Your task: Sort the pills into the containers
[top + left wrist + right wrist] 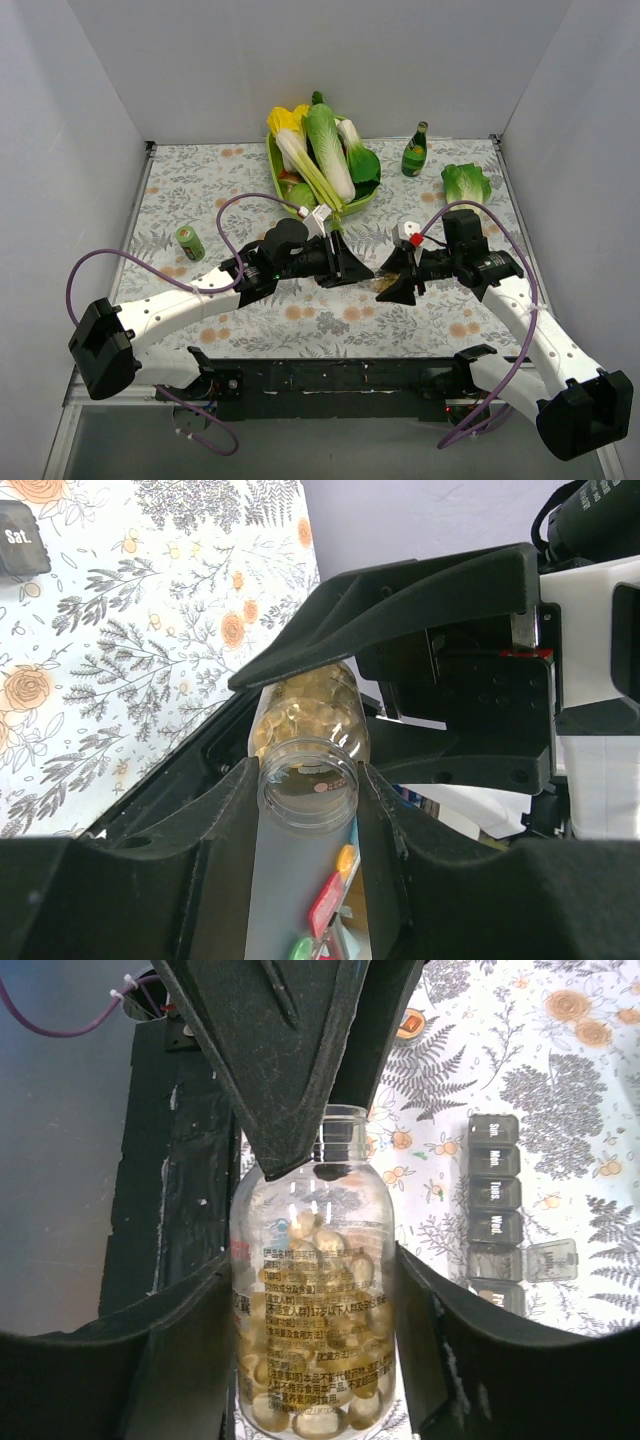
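My count: two hands, left hand (308, 775) and right hand (312, 1260), one clear pill bottle (315, 1360), and one pill organizer strip (497, 1210) with seven boxes I can make out. Also on the surface (200, 190): one green bottle (415, 152), one little green can (190, 242), one veggie tray (272, 165) and one loose leafy green (467, 183).

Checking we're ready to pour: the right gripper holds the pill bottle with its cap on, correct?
Not quite. The right gripper does hold the pill bottle, but the cap is off: the left wrist view looks straight into its open mouth.
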